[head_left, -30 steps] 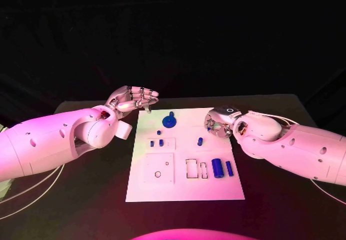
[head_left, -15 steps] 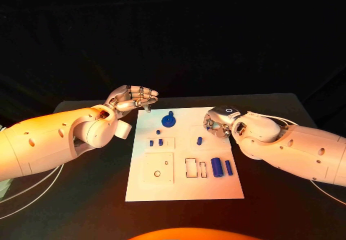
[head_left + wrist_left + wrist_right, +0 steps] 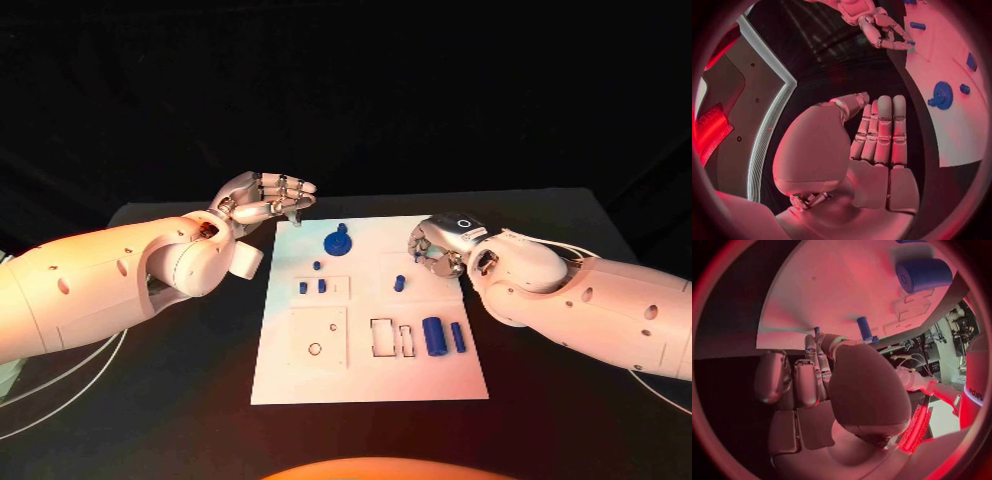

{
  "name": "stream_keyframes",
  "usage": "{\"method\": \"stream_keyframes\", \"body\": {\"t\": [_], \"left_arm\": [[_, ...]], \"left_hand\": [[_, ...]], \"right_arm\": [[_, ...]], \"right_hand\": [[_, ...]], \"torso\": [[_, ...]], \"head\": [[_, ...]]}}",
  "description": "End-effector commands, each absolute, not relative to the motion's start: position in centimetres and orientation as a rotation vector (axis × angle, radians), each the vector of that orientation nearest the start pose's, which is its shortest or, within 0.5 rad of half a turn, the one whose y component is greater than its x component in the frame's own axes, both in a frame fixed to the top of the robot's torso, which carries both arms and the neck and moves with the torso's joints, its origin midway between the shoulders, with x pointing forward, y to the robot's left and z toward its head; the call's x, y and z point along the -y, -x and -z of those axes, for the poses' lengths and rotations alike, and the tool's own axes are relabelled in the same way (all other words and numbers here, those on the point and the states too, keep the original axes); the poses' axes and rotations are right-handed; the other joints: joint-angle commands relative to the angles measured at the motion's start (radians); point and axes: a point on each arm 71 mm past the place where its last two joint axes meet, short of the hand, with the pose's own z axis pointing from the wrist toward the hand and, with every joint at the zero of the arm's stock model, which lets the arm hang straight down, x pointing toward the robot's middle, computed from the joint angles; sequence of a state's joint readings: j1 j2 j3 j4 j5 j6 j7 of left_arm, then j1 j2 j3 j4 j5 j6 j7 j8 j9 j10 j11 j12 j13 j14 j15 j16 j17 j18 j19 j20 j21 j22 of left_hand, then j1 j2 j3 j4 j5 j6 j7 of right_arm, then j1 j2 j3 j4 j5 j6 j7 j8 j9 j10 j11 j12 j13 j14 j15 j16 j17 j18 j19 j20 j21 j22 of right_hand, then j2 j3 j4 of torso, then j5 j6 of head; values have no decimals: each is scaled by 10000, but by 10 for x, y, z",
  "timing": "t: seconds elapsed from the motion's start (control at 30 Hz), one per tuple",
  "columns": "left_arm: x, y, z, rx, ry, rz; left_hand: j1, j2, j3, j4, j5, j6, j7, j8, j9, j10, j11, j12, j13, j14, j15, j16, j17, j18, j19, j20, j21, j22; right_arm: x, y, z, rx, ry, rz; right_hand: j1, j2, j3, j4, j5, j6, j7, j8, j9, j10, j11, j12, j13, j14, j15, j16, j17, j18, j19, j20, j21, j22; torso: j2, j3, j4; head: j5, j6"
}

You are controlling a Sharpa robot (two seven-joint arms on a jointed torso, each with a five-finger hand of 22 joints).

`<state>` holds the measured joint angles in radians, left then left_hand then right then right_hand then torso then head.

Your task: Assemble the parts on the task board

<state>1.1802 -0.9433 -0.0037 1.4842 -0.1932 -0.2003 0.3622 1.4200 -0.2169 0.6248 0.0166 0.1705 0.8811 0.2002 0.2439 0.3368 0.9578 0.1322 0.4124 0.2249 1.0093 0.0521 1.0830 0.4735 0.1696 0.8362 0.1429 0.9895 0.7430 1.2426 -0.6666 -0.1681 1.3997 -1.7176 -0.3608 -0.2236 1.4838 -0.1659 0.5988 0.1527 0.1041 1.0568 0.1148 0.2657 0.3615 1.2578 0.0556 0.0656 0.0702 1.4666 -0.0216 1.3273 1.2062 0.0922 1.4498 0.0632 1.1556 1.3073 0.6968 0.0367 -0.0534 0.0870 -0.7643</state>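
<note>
On the black counter point(image 3: 173, 400), white task board point(image 3: 369, 375) with seven blue parts, one gear point(image 3: 338, 242), left hand point(image 3: 270, 198) part open, empty in left wrist view, right hand's point(image 3: 437, 247) grip cannot be told.

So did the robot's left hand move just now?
No. The left hand hangs at the same spot beyond the task board's far left corner, next to the blue gear, with its fingers part open.
</note>
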Motion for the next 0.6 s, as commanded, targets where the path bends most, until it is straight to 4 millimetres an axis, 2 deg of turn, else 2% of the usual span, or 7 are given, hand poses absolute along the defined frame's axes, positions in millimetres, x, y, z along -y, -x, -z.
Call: {"method": "stream_keyframes", "body": {"t": [0.03, 0.37, 0.53, 0.6], "left_arm": [[-263, -492, 173, -14678, 9378, 14841], [-264, -493, 174, -14676, 9392, 14809], [-264, -493, 174, -14665, 9390, 14807], [-263, -493, 174, -14661, 9385, 14821]], "left_hand": [[30, 29, -65, -12, 31, -79, 2, -47, -15, -76, 4, 68, -13, -60, 32, -45, -12, 152, 24, 56, -47, -15], [25, 22, -79, -15, 33, -106, 13, -61, -23, -107, 16, 66, -21, -62, 41, -48, -18, 150, 29, 61, -54, -20], [23, 22, -85, -15, 34, -118, 18, -67, -27, -121, 21, 66, -24, -63, 45, -50, -20, 149, 30, 64, -58, -23], [23, 22, -85, -15, 34, -118, 18, -67, -27, -121, 21, 66, -24, -63, 45, -50, -20, 149, 30, 64, -58, -23]], "right_arm": [[149, -495, 200, -15176, 3817, -4936], [151, -479, 186, -14687, 3472, -5770], [136, -460, 182, -14553, 3641, -6547], [128, -451, 182, -14500, 3803, -6845]], "right_hand": [[-105, -16, 82, -3, 24, 69, -10, 57, 5, 148, -48, 7, 14, 406, -14, 64, 1, -176, 71, 25, 29, 959], [-178, -46, 146, -75, 20, 82, 6, 88, 59, 198, -34, 11, 12, 414, -13, 104, 37, -204, 115, 27, 191, 1039], [-195, -56, 166, -99, 20, 80, 17, 93, 74, 207, -25, 8, 10, 414, -13, 112, 41, -209, 121, 29, 215, 1053], [-195, -56, 166, -99, 20, 80, 17, 93, 74, 207, -25, 8, 10, 414, -13, 112, 41, -209, 121, 29, 215, 1053]], "torso": [[-3, 6, -6], [-1, 11, -1], [-2, 21, -16], [-4, 14, -14]], "head": [[4, 8], [41, 53], [147, 60], [209, 33]]}}
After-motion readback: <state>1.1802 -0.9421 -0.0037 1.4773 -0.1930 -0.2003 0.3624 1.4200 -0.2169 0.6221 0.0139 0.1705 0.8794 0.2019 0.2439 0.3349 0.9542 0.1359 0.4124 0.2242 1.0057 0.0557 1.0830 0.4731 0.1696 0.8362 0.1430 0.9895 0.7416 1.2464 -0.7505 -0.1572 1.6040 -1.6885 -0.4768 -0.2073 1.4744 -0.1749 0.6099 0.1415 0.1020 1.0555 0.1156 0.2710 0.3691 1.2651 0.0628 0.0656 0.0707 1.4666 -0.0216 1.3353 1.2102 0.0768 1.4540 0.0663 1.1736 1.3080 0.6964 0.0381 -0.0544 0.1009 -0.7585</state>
